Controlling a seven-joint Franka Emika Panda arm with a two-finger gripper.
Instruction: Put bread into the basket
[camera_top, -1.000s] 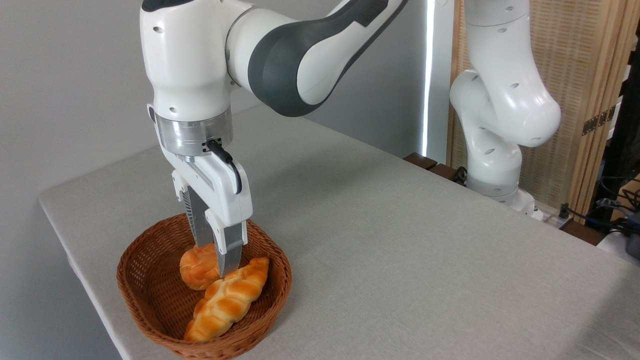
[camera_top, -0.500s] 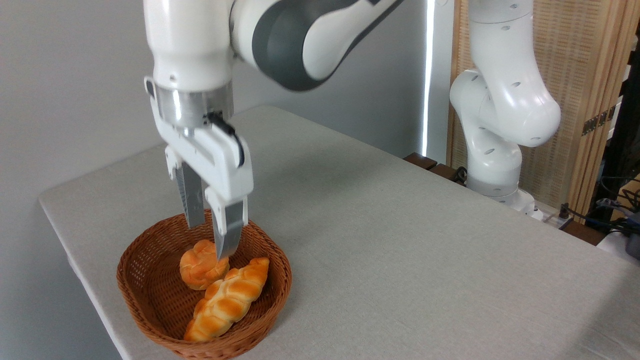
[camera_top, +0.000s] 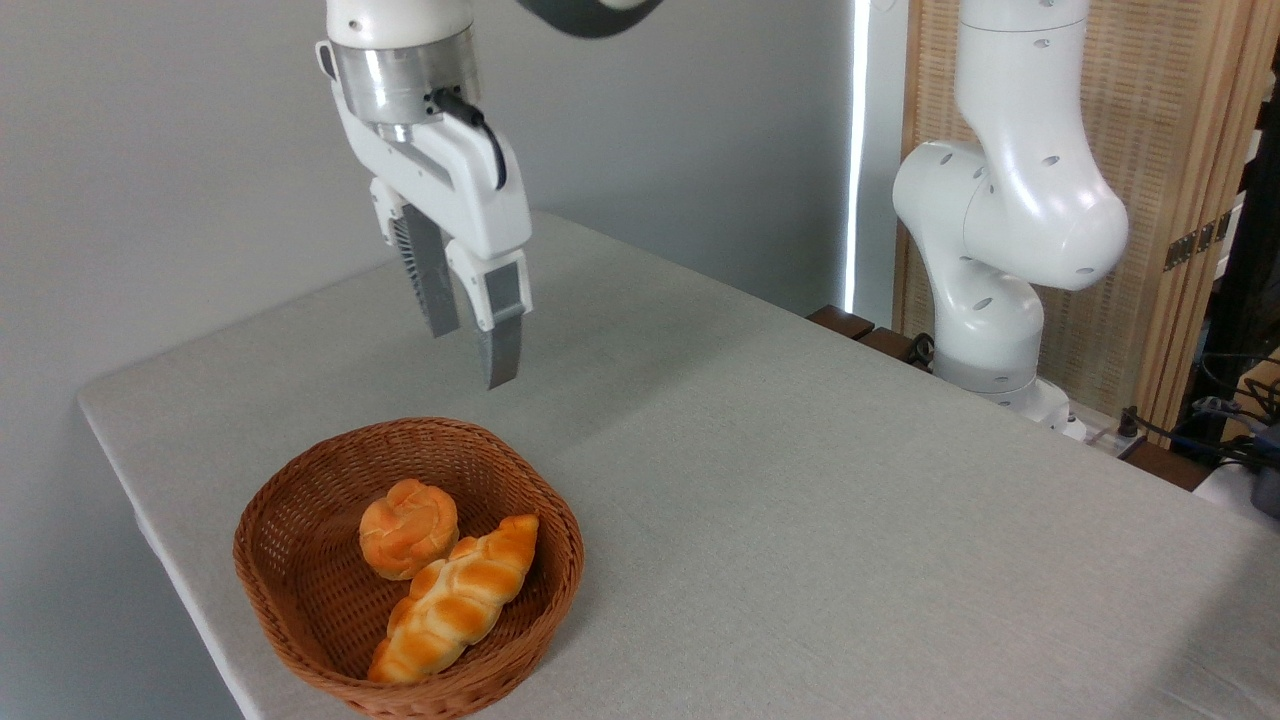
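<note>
The long braided golden bread (camera_top: 455, 598) lies inside the reddish-brown wicker basket (camera_top: 290, 500), slanting from the front rim toward the right side. A small round knotted bun (camera_top: 408, 527) sits beside it in the basket, touching its back left side. My gripper (camera_top: 472, 357) hangs in the air well above the basket's back rim. It is open, with nothing between its fingers.
The basket stands near the front left corner of the grey table (camera_top: 800, 480), close to the table's left edge. The arm's white base (camera_top: 1000, 300) rises at the back right, with cables (camera_top: 1200, 420) and a wooden screen (camera_top: 1150, 180) behind it.
The gripper has risen up out of the basket and moved back away from it, fingers open. Bread and bun have stayed where they lay.
</note>
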